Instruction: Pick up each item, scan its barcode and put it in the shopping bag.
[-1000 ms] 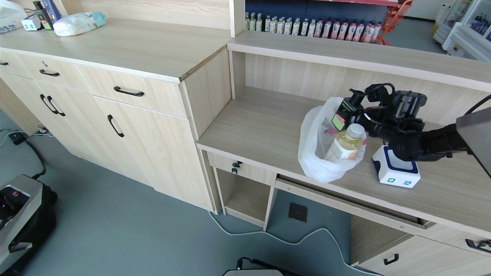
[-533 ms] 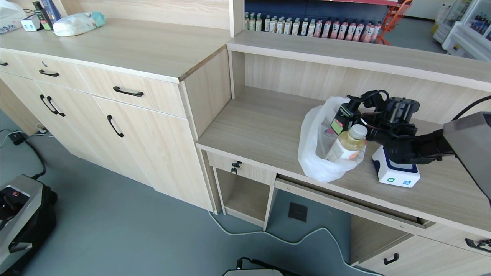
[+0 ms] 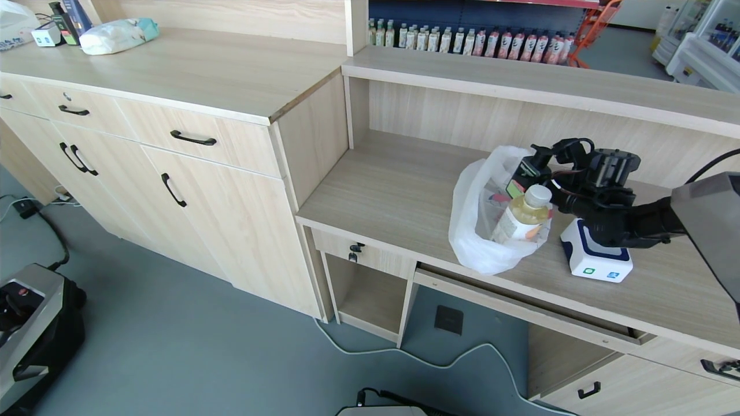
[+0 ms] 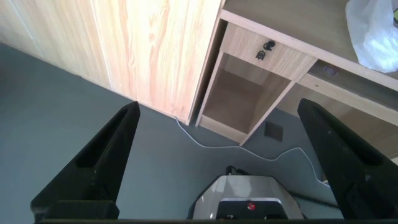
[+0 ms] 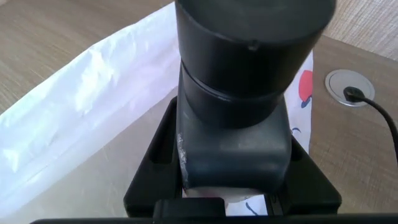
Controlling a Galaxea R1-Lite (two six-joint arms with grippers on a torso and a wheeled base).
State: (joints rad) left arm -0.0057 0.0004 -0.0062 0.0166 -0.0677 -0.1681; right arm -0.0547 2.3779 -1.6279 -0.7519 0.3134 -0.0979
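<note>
Placement is the step in hand, judging by the scene. The right gripper [image 3: 533, 167] is clenched on a dark item with a green and red label [image 3: 518, 182], held just above the open mouth of the shopping bag [image 3: 471, 214], toward the bag's far rim. A bottle of yellowish drink [image 3: 523, 216] already leans inside the bag, its cap just below the held item. The white and blue scanner [image 3: 595, 257] sits just beside the bag, on the side the arm comes from.

To do this well, the item should go down into the free space behind the bottle, not onto its cap, which could tip it or catch the thin plastic. The bag is limp, so the release should wait until the item is below the rim. Withdrawal should be straight up, clear of the bag's wall.

The left gripper [image 4: 217, 106] hangs well apart from the bag, over the floor, spread wide and empty.
</note>
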